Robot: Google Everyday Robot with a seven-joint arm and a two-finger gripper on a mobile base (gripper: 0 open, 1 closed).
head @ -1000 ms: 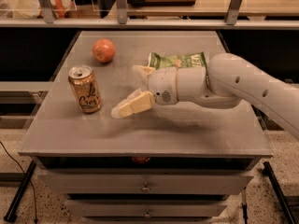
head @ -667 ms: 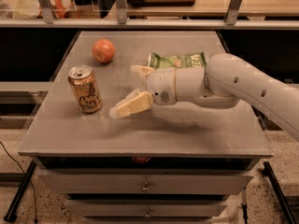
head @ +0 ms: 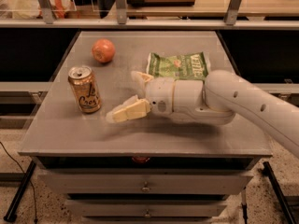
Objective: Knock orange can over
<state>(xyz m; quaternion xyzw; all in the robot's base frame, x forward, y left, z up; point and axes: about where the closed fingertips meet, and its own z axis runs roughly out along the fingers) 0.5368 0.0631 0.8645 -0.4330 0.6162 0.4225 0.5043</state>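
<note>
From where I stand, the gripper (head: 124,96) hangs low over the desk (head: 56,134), its fingers spread wide with nothing between them. The orange can (head: 85,89) stands upright just ahead of the fingertips, close but not touching. To do this well, I'd sweep straight on into the can's upper half so it tips rather than slides. The round orange fruit (head: 103,50) sits further out, beyond the can. The green chip bag (head: 178,65) lies back beside the wrist, off that line.

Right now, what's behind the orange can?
The round fruit, farther back, slightly right. The orange can covers a strip of table behind it. The gripper, open, is right of the can, apart.
</note>
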